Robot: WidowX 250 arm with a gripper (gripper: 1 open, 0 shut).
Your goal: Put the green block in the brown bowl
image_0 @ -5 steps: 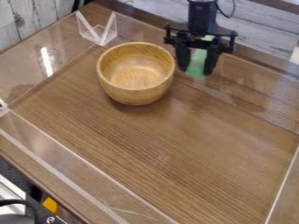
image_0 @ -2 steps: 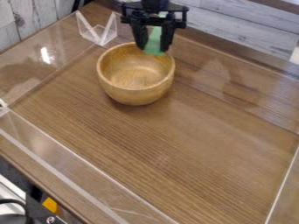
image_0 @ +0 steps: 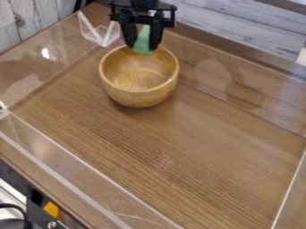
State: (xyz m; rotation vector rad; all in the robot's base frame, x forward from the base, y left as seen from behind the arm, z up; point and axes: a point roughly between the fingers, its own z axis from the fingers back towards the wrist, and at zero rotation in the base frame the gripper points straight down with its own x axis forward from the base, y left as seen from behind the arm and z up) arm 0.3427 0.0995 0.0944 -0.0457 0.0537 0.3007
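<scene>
The light green block (image_0: 142,37) hangs upright between the black fingers of my gripper (image_0: 143,38), which is shut on it. Block and gripper hover above the far rim of the brown bowl (image_0: 139,75), a round light-wood bowl standing on the wooden tabletop. The bowl's inside shows nothing in it. The block's lower end sits just above the rim, not touching it.
A clear plastic piece (image_0: 98,29) stands behind and left of the bowl. Transparent low walls (image_0: 48,148) edge the table along the left and front. A pale plank wall runs behind the work area.
My gripper has carried the green block leftward from the right of the bowl to above the bowl's far rim. The bowl has stayed in place.
</scene>
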